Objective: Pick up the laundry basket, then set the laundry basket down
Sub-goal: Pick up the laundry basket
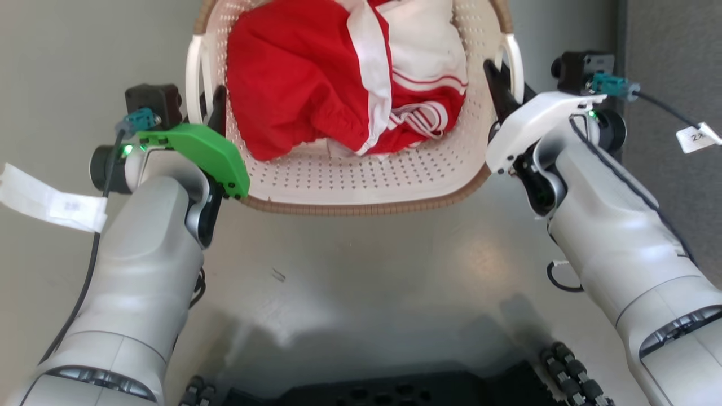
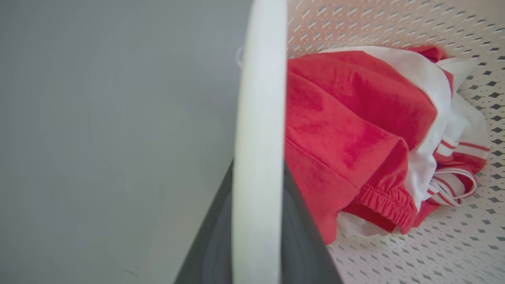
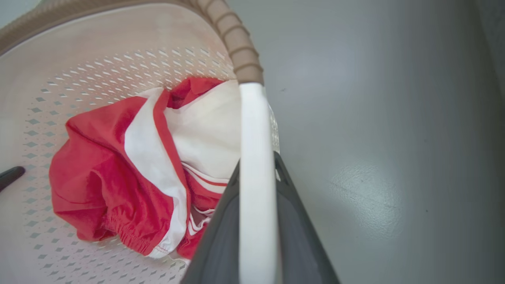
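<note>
Two claws are working here, each closing on one side handle. The left gripper (image 1: 218,107) is pinching the left handle (image 1: 194,73) at the basket's 9 o'clock. Its dark fingers (image 2: 303,244) are standing either side of the white bar, with only the bar's thickness between them. The right gripper (image 1: 499,84) is clamping the right handle (image 1: 515,62) at 3 o'clock in the same narrow pinch. Neither claw is holding anything else.

The laundry basket (image 1: 366,186) is hanging or resting between the two arms, at 12 o'clock from the robot's base and over the grey floor (image 1: 361,265). A red and white garment (image 1: 304,84) is lying bunched inside it.

Judged step: the pick-up is in hand and both grasps are looking made. Whether the basket's underside is touching the floor I cannot tell. The next move is calling for both arms rising together and evenly, so that the basket is staying level and neither bar is sliding through the pads.

The head view is showing both grips at once, plus the brown rim (image 1: 361,210) at the near side. The left wrist view is showing the garment's elastic hem (image 2: 386,205). The right wrist view is showing the rim meeting the handle, and a dark fingertip (image 3: 10,175) of the opposite claw at its 9 o'clock edge.
</note>
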Available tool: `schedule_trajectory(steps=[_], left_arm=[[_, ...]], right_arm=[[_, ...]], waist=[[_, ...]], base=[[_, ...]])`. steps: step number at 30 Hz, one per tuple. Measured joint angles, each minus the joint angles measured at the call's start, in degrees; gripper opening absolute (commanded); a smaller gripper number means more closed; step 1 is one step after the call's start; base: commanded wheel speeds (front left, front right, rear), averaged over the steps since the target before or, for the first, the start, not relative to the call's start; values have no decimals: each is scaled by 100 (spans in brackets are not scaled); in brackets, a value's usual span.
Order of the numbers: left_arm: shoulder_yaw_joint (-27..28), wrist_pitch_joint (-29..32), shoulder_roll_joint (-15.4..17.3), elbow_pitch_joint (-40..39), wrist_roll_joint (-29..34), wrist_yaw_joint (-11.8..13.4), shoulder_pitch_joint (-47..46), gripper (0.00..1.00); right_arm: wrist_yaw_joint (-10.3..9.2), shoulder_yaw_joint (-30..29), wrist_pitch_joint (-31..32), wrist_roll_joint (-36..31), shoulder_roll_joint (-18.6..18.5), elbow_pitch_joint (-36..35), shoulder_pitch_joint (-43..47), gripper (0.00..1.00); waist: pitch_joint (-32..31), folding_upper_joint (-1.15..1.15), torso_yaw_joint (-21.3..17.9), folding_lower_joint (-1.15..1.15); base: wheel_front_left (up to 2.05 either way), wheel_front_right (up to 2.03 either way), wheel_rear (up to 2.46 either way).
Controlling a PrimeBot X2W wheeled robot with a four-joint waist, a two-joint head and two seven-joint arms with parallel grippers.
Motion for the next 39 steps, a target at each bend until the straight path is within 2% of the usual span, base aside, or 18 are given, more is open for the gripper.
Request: schedule_trajectory(steps=[8,22,39], left_arm=[[-194,79,-7,185,-224,-43,232,0],[-538,436,-15,414,-559,-73,734,0],[-1022,1095,-3,533,-1146,-94,1707,0]], right_arm=[[1,286,37,136,10,185,129,0],[1,668,498,632,35,343,658,0],[-8,1198,1402,1332,37,344,1610,0]], waist=[[-585,0,23,0],[-1712,0,35,0],[-3203,0,-32,-1]], base=[[0,0,0],[0,0,0],[0,0,0]])
